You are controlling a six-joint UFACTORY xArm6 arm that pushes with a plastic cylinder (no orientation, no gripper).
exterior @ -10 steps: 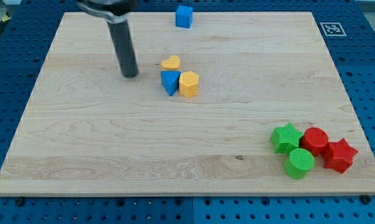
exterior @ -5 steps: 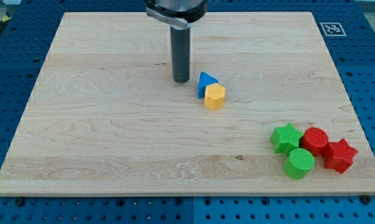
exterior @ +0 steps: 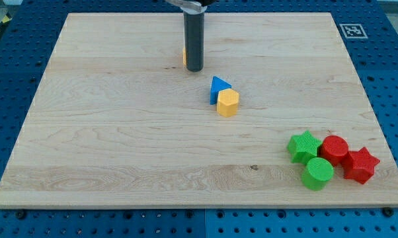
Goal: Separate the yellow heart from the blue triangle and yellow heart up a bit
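The dark rod stands at the view's top centre, with my tip (exterior: 194, 69) on the board. Only a thin orange-yellow sliver of the yellow heart (exterior: 184, 57) shows at the rod's left edge; the rest is hidden behind the rod. The blue triangle (exterior: 218, 87) lies below and right of my tip, a short gap away. A yellow hexagon (exterior: 228, 103) touches the triangle's lower right side. My tip sits between the heart and the triangle.
A green star (exterior: 303, 145), red cylinder (exterior: 334, 149), red star (exterior: 361, 165) and green cylinder (exterior: 317, 173) cluster at the board's lower right. A fiducial tag (exterior: 352, 30) sits beyond the top right corner.
My tip swept from the left to the centre, then moved up a little. The blue triangle and yellow hexagon shifted right and down. The heart now lies apart from them, behind the rod.
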